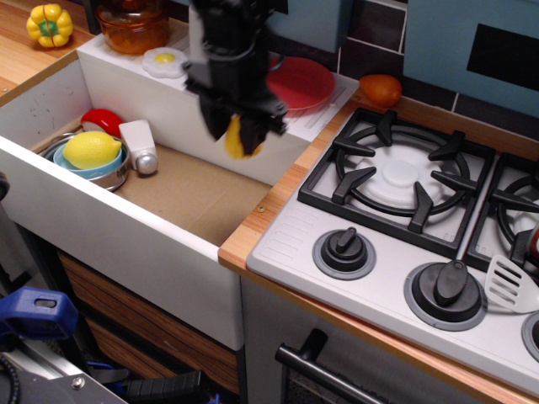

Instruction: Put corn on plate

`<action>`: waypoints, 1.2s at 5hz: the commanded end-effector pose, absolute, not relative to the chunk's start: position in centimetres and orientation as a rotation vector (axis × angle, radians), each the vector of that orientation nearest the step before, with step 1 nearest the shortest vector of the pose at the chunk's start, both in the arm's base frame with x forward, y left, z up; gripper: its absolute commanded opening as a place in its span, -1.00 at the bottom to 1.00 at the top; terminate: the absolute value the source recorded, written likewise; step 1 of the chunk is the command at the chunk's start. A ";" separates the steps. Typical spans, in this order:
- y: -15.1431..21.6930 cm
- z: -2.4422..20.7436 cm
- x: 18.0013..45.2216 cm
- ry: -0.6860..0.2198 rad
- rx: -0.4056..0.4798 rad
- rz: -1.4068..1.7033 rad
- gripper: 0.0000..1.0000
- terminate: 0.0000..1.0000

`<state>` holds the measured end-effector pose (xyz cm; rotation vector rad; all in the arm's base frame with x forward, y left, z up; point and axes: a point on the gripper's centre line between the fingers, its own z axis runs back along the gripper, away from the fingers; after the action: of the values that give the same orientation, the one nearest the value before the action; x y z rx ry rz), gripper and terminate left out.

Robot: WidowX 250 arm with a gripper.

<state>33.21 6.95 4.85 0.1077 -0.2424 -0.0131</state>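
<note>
My black gripper (238, 137) is shut on the yellow corn (236, 139) and holds it in the air above the right part of the sink. The corn shows between the fingers, partly hidden by them. The red plate (303, 82) lies on the white drainboard behind the sink, just up and right of the gripper; the arm covers its left edge.
The sink (194, 189) holds a lemon (91, 149) in a blue bowl, a red item (105, 120) and a white shaker (140, 147). A fried egg toy (165, 61), an amber jar (133, 21), a yellow bell pepper (49, 24), an orange fruit (380, 88) and the stove (404, 181) surround it.
</note>
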 end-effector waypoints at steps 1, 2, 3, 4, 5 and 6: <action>6.6 7.5 37.5 -0.319 0.135 -0.061 -1.00 -1.00; 6.8 8.2 39.8 -0.336 0.153 -0.122 -1.00 -1.00; 7.4 8.5 42.3 -0.350 0.172 -0.184 -1.00 -1.00; 8.1 8.7 43.4 -0.370 0.177 -0.220 -1.00 -1.00; 8.5 8.4 43.7 -0.382 0.144 -0.233 1.00 -1.00; 8.5 8.4 43.7 -0.382 0.144 -0.233 1.00 -1.00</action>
<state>42.69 8.12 6.15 0.1231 -0.3195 -0.2354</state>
